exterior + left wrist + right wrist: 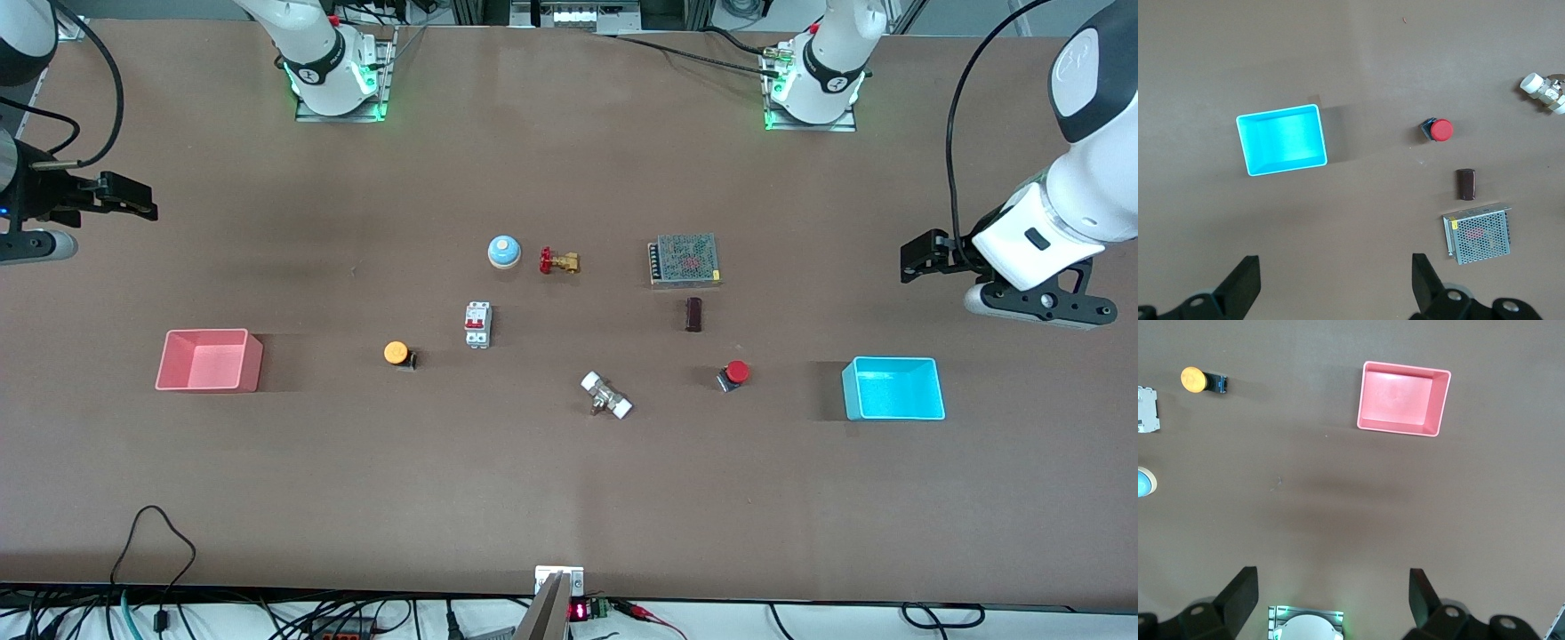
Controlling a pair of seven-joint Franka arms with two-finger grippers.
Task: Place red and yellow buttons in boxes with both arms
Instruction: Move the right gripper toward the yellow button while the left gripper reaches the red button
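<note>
The orange-yellow button (pixel 396 353) lies on the table between the pink-red box (pixel 206 366) and a circuit breaker. The red button (pixel 735 373) lies beside the cyan-blue box (pixel 893 391), toward the table's middle. Both boxes are empty. My left gripper (pixel 914 258) is open and empty, in the air over bare table at the left arm's end; its wrist view shows the cyan box (pixel 1281 139) and the red button (pixel 1441 130) past its gripper (pixel 1336 280). My right gripper (pixel 140 203) is open and empty over the right arm's end; its wrist view shows the pink box (pixel 1402 397), the yellow button (pixel 1194 379) and its gripper (pixel 1331 593).
Mid-table lie a blue dome bell (pixel 503 252), a brass valve with a red handwheel (pixel 558 261), a white circuit breaker (pixel 478 324), a mesh-covered power supply (pixel 685 260), a small dark block (pixel 693 314) and a white-capped metal fitting (pixel 606 396).
</note>
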